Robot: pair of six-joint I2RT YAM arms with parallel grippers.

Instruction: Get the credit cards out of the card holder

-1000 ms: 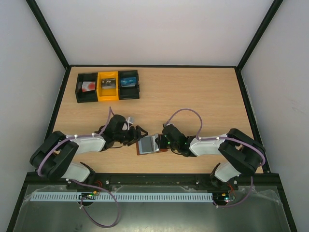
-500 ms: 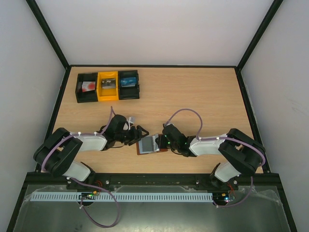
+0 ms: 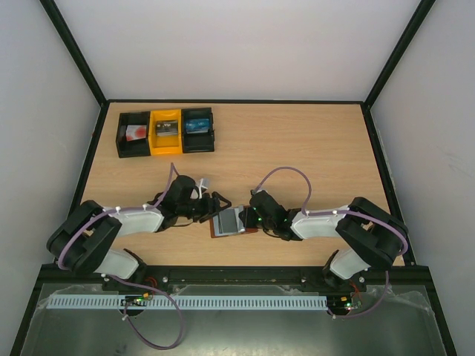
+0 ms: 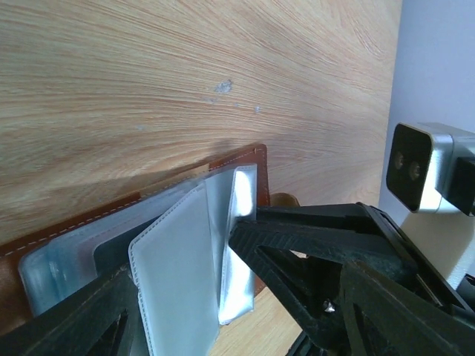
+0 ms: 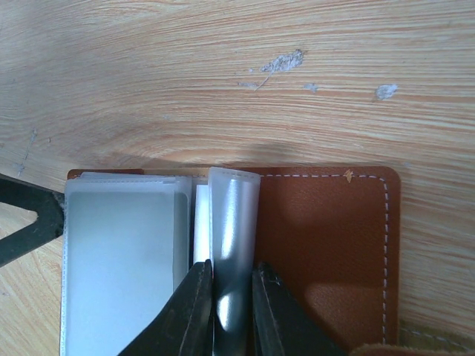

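The card holder (image 3: 228,222) lies open on the table between both arms, brown leather (image 5: 326,245) with grey-blue see-through pocket leaves (image 4: 174,282). My right gripper (image 5: 231,304) is shut on one upright pocket leaf (image 5: 234,222); it also shows in the top view (image 3: 248,218). My left gripper (image 4: 223,326) is open at the wallet's left side, with nothing between its fingers; it also shows in the top view (image 3: 217,205). A dark shape (image 4: 111,251) shows through one lying pocket. No credit card is clearly in view.
Three small bins stand at the table's back left: black (image 3: 132,133), yellow (image 3: 165,132), black (image 3: 198,127), each with something in it. The right wrist's camera housing (image 4: 419,167) sits close to my left gripper. Black frame rails edge the table.
My left gripper has edged a little right, closer to the wallet's left side. The right gripper and the wallet have not moved.
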